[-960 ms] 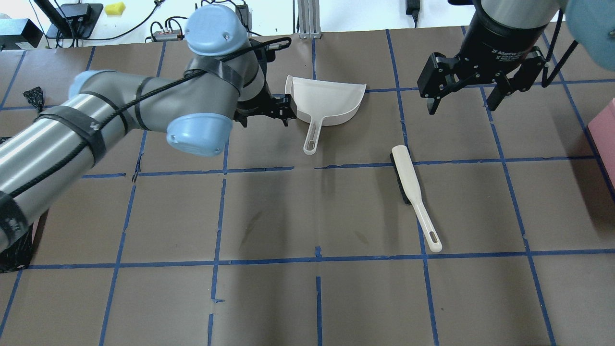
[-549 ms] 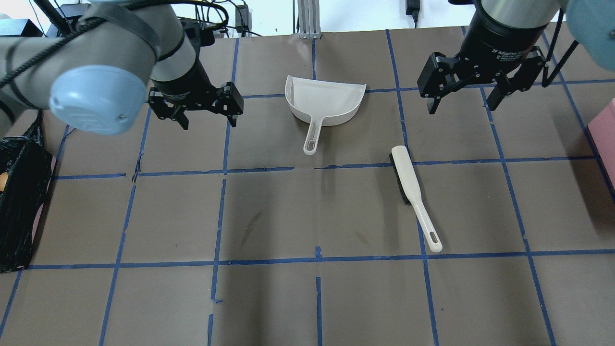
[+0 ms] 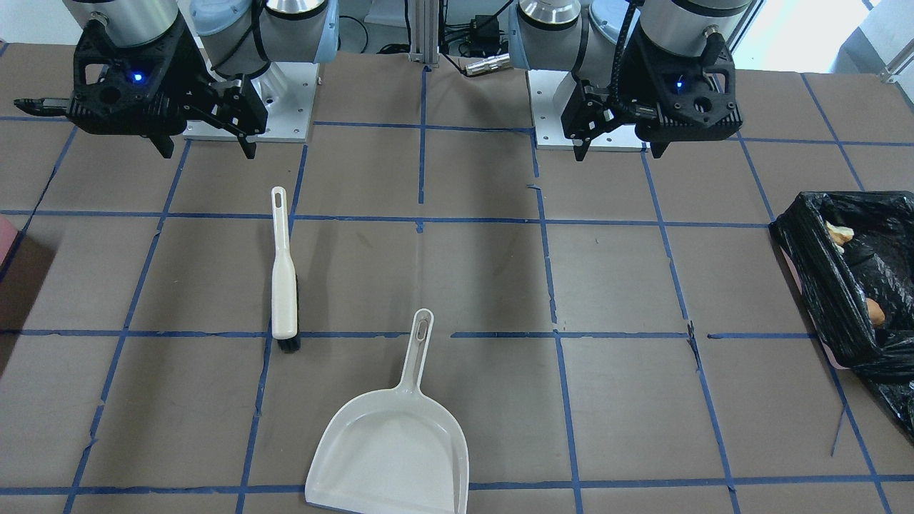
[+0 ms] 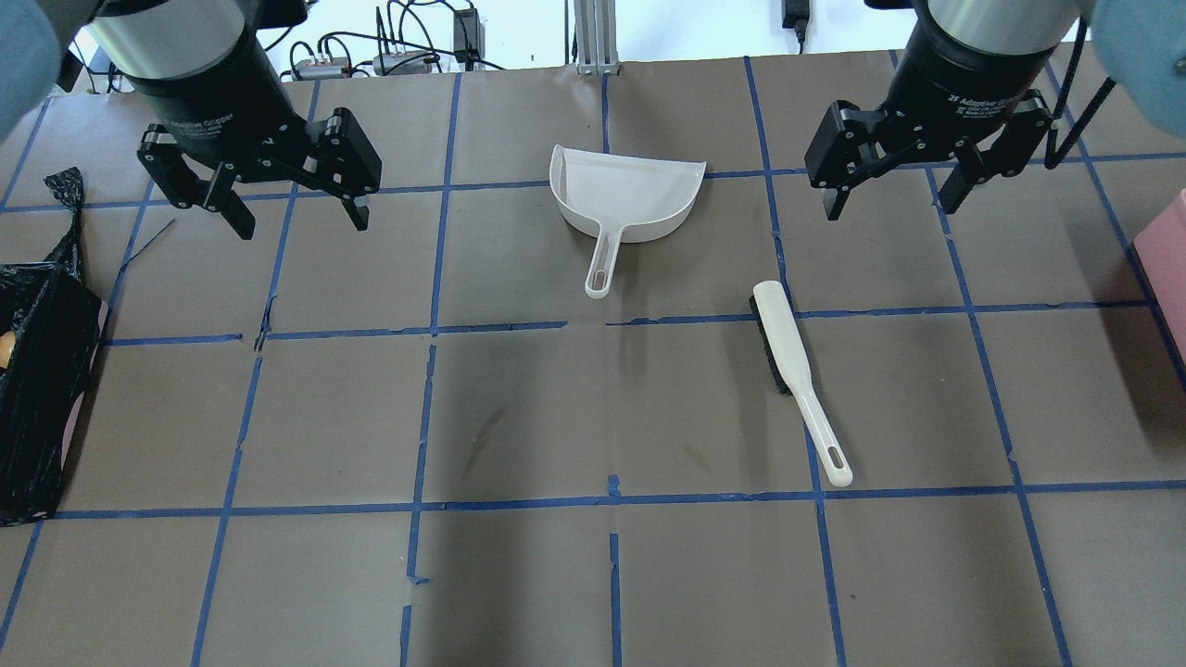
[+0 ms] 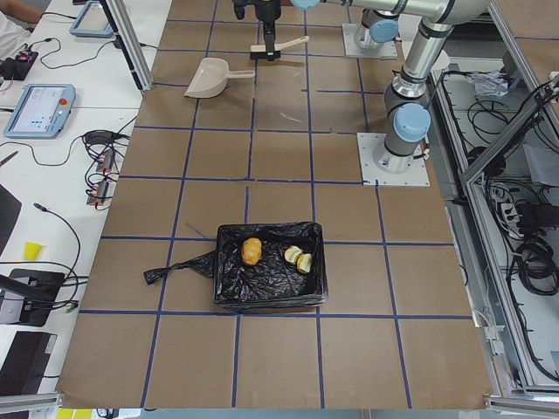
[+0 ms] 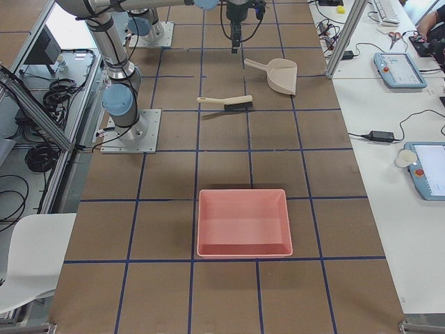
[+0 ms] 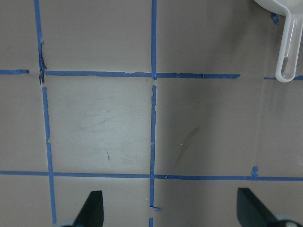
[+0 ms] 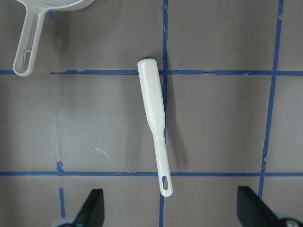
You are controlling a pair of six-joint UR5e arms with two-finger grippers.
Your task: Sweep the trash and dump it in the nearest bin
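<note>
Exterior left view: the trash is seen lying inside the bin, well apart from the left fingers. These and the right fingers are held spread and empty. The dustpan is found between the two finger pairs, the brush nearer the right ones; either could be knocked by a careless arm swing. Overhead, the bin is cut off and the lumps are mostly hidden.

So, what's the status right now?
Left gripper, right gripper open, empty. Trash in bin. Dustpan, brush lie loose on table; nothing in the way.
</note>
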